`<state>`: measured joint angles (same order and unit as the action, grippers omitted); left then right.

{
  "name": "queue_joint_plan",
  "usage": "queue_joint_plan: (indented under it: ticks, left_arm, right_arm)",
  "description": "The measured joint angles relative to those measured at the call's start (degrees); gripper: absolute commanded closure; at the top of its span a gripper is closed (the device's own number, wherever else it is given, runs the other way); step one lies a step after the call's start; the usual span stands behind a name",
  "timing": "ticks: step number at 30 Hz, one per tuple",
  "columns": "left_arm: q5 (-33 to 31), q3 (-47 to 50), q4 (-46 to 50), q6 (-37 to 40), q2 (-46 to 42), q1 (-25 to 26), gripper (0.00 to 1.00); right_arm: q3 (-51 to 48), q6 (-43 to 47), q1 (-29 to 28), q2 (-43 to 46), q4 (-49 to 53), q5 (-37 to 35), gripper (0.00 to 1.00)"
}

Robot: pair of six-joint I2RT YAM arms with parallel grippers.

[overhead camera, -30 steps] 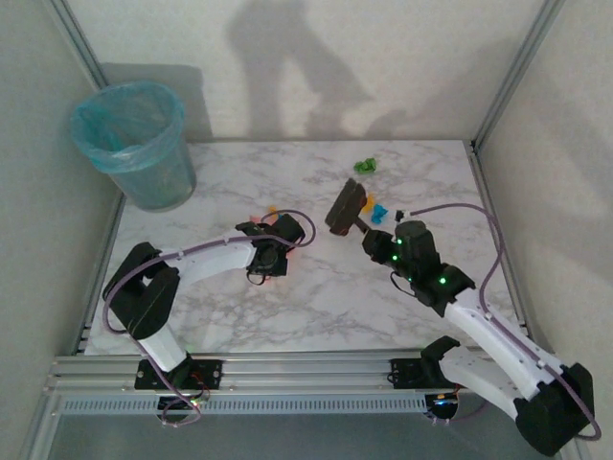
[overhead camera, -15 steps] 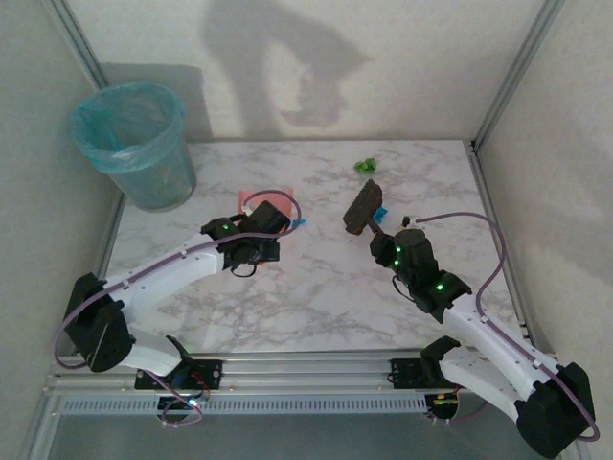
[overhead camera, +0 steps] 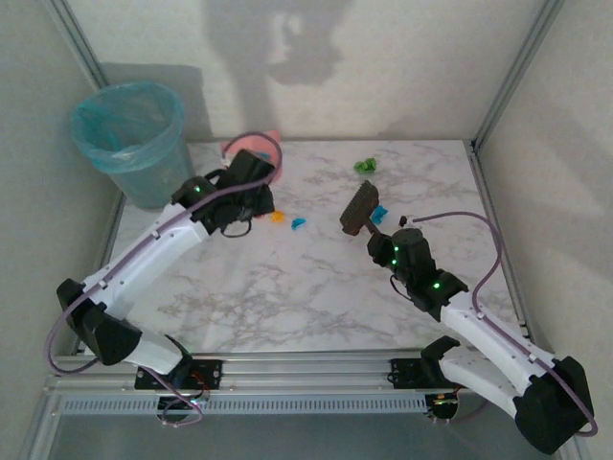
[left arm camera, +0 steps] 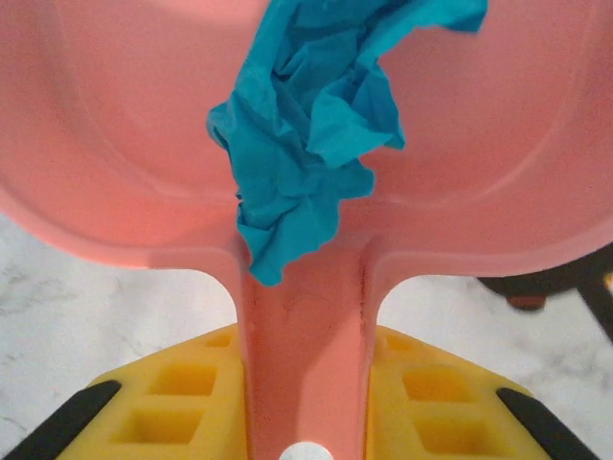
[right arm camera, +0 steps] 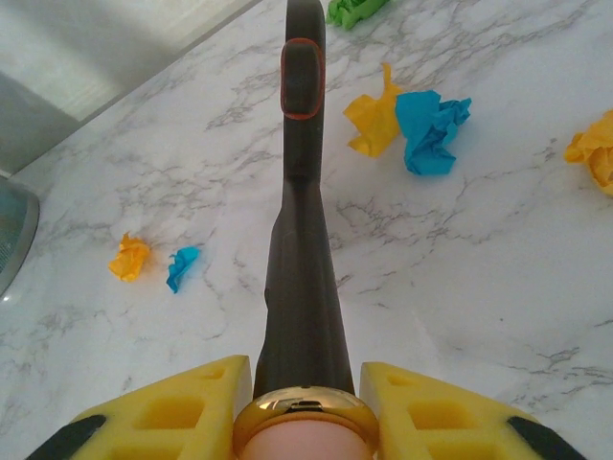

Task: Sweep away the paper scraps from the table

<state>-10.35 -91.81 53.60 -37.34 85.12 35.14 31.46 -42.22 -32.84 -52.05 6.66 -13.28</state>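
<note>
- Marble-veined worktop (overhead camera: 316,287) is viewed from above: paper scraps (overhead camera: 299,223) are scattered across its middle and far side, and a pink dustpan (overhead camera: 244,147) is held raised beside the bin (overhead camera: 134,144) by the left end effector (overhead camera: 251,177).
- At the left wrist, the pan's handle is clamped tight and a blue scrap (left arm camera: 306,125) is carried; tipping is best done squarely over the bin.
- At the right wrist, the brush (right arm camera: 302,240) handle is gripped by the right end effector (right arm camera: 305,393), with an orange wad (right arm camera: 374,120) ahead.

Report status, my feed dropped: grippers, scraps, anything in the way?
Left gripper shut on pink dustpan, one blue scrap inside. Right gripper shut on brush. Paper scraps scattered on table. Nothing blocking brush.
</note>
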Motion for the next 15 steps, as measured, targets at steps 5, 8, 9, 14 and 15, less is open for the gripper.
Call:
queue_joint_plan:
  ticks: [5,8,9,14,15]
  left_arm:
    - [2.6,-8.5,4.0,0.2,5.2,-7.8,1.0]
    - [5.6,-12.7,5.1,0.4,7.2,-12.2,1.0]
    - [6.8,-13.9,5.3,0.5,7.5,-13.8,1.0]
    - [14.8,-18.3,4.5,0.4,7.8,-22.9,1.0]
    - [16.4,-19.2,4.4,0.4,8.0,-24.8,1.0]
  right_arm:
    - [0.0,0.0,0.0,-0.3,-0.1,0.0,1.0]
    - [0.0,0.2,0.0,-0.3,-0.3,0.0,1.0]
    - [0.0,0.2,0.0,-0.4,-0.5,0.2,1.0]
    - [0.0,0.3,-0.1,-0.7,-0.9,1.0,1.0]
    - [0.0,0.4,-0.1,-0.8,-1.0,1.1,1.0]
